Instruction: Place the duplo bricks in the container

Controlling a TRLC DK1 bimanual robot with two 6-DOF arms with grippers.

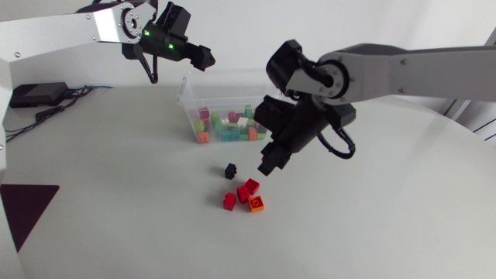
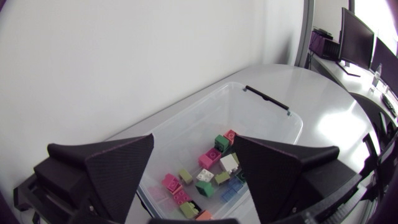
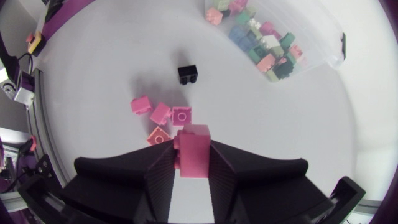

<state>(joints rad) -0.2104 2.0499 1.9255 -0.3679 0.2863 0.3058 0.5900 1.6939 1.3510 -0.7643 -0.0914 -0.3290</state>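
A clear plastic container (image 1: 188, 94) with several coloured duplo bricks (image 1: 229, 124) inside stands at the back middle of the table. My left gripper (image 1: 203, 56) hangs above its back left rim. Its fingers are open and empty, and between them I look down into the container (image 2: 186, 121). In front of the container lie a black brick (image 1: 230, 170), three red bricks (image 1: 246, 192) and an orange brick (image 1: 256, 204). My right gripper (image 1: 268, 166) hovers just right of them, shut on a red brick (image 3: 193, 152). The black brick (image 3: 188, 74) and the loose red bricks (image 3: 160, 113) lie ahead of it.
A dark box with cables (image 1: 35, 94) sits at the back left of the table. A dark triangular patch (image 1: 23, 209) marks the left front edge. White tabletop stretches in front of and to the right of the loose bricks.
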